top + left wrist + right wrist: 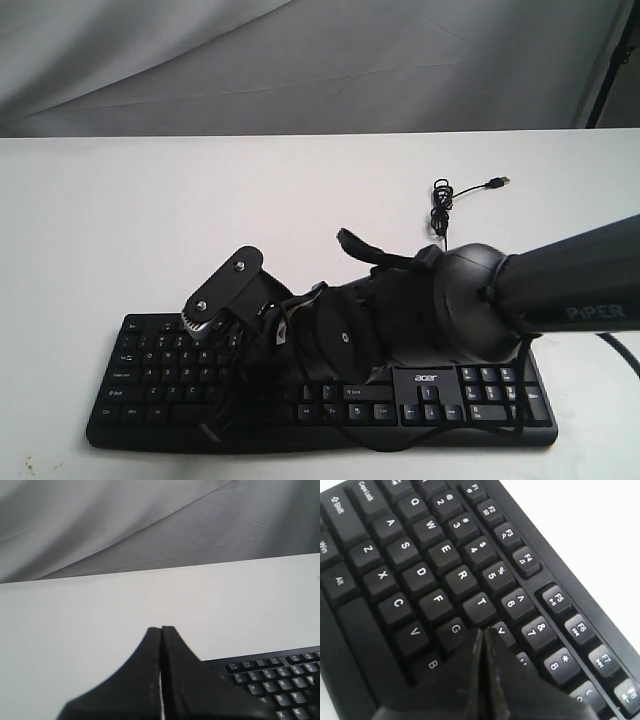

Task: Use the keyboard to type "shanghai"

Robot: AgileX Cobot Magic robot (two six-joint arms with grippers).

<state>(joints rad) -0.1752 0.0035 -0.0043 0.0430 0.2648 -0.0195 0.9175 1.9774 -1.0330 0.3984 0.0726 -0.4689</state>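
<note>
We found the black, white-lettered keyboard [360,410] lying flat on the white table [150,220]. Its long axis ran left to right in the exterior view, number pad at the right end. The left gripper [161,628] and right gripper [482,630] were both pinched together, the right near G and T.

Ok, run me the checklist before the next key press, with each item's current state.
1. The right tool shut to one tip: ok.
2. Its tip over the keyboard, beside the G key and the T key: ok.
3. Exact key under the tip: cannot tell, the tool hides it.
4. Tip touching a key or off it: cannot tell.
5. The left tool shut, tip seen against bare table, not over the keys: ok.
6. The USB plug connected: not ok, it lies loose on the table.
</note>
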